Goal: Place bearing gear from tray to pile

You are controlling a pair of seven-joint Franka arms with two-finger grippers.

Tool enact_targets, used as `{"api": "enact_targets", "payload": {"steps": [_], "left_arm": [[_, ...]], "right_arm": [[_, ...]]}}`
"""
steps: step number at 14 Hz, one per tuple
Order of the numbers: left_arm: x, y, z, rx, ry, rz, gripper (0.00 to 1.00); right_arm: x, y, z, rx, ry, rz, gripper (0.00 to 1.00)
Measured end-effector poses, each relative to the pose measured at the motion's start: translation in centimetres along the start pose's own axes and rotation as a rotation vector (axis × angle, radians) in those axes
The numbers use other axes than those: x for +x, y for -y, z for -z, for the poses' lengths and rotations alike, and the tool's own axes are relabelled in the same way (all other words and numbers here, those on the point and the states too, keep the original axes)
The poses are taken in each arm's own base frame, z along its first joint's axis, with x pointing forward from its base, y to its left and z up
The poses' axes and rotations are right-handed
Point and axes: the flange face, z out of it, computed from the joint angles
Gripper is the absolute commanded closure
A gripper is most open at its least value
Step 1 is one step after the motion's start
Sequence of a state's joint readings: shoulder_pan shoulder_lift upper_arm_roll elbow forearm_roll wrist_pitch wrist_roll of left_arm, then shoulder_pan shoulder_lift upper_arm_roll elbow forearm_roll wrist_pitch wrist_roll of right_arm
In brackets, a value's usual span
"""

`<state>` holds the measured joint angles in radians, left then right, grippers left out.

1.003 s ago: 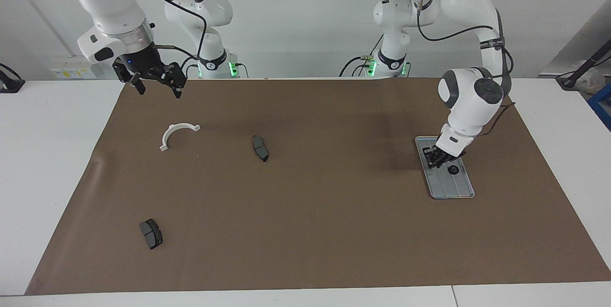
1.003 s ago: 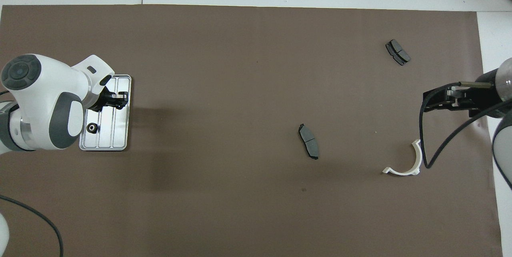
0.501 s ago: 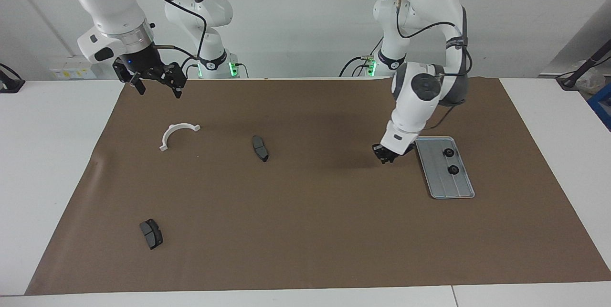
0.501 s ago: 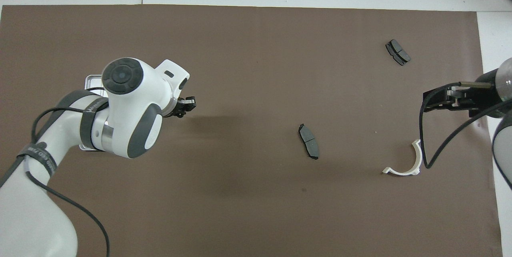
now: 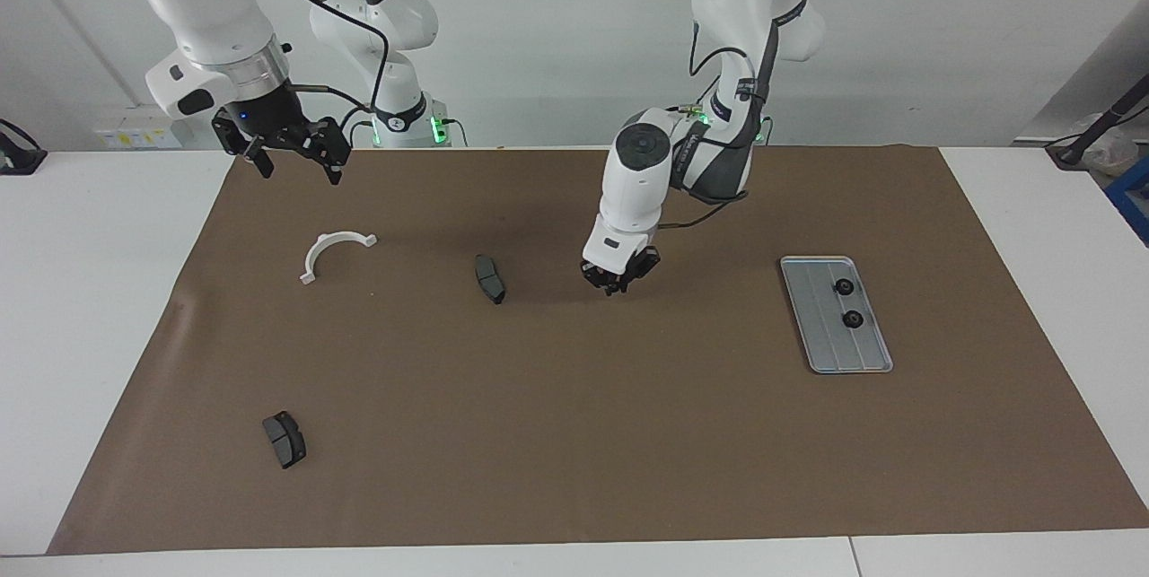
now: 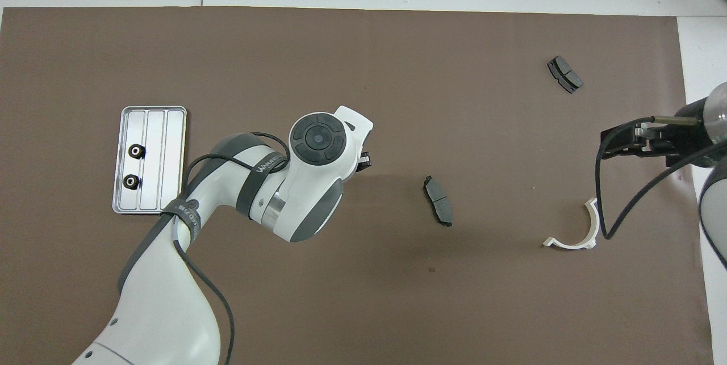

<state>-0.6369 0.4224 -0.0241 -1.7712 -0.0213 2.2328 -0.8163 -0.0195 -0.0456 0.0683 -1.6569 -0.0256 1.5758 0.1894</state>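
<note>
The silver tray lies toward the left arm's end of the brown mat, with two small black bearing gears on it. In the overhead view the tray and both gears show clearly. My left gripper hangs low over the mat's middle, beside a dark brake pad. Its fingers are close together on a small dark part that looks like a bearing gear. In the overhead view the left gripper is mostly hidden under its wrist. The white half-ring bracket lies toward the right arm's end.
My right gripper waits open high above the mat, over the bracket's end of the table; it also shows in the overhead view. A second brake pad lies farthest from the robots. The bracket and pads are scattered.
My left gripper has left the tray and swept across the mat toward the brake pad in the middle. The two gears on the tray are now uncovered. The right arm has not moved.
</note>
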Motion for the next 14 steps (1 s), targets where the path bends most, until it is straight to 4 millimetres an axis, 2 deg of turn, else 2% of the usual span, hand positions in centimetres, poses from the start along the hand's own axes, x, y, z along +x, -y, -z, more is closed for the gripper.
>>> {"api": "enact_targets", "payload": {"steps": [1, 2, 3, 4, 5, 8, 10, 12, 14], "left_arm": [[0.0, -0.4, -0.6, -0.003, -0.002, -0.004, 1.0], [-0.1, -0.7, -1.1, -0.006, -0.005, -0.008, 0.86], [-0.4, -1.0, -1.4, -0.01, -0.008, -0.014, 0.61], [-0.6, -1.2, -1.5, -0.013, -0.011, -0.018, 0.21], [-0.7, -1.4, -1.5, -0.016, -0.013, -0.021, 0.0], [0.1, -1.3, -0.9, -0.024, -0.027, -0.014, 0.0], [1.4, -0.8, 0.2, -0.023, -0.033, 0.003, 0.01], [4.6, 1.7, 1.9, -0.003, -0.025, 0.012, 0.01], [9.4, 6.6, 3.7, 0.016, -0.01, -0.024, 0.02]], "right_arm": [[0.0, 0.0, 0.0, 0.0, 0.0, 0.0, 0.0], [0.0, 0.0, 0.0, 0.001, -0.004, 0.0, 0.0], [0.1, 0.0, 0.1, 0.002, -0.012, 0.0, 0.0], [0.2, 0.0, 0.1, 0.003, -0.015, 0.0, 0.0], [0.2, 0.0, 0.1, 0.003, -0.016, 0.0, 0.0], [0.2, 0.1, 0.2, 0.004, -0.021, 0.001, 0.0], [0.5, 0.3, 0.1, 0.009, -0.045, 0.004, 0.0], [0.8, 0.8, -0.5, 0.014, -0.066, 0.011, 0.0], [0.9, 2.1, -1.9, 0.016, -0.076, 0.033, 0.0]]}}
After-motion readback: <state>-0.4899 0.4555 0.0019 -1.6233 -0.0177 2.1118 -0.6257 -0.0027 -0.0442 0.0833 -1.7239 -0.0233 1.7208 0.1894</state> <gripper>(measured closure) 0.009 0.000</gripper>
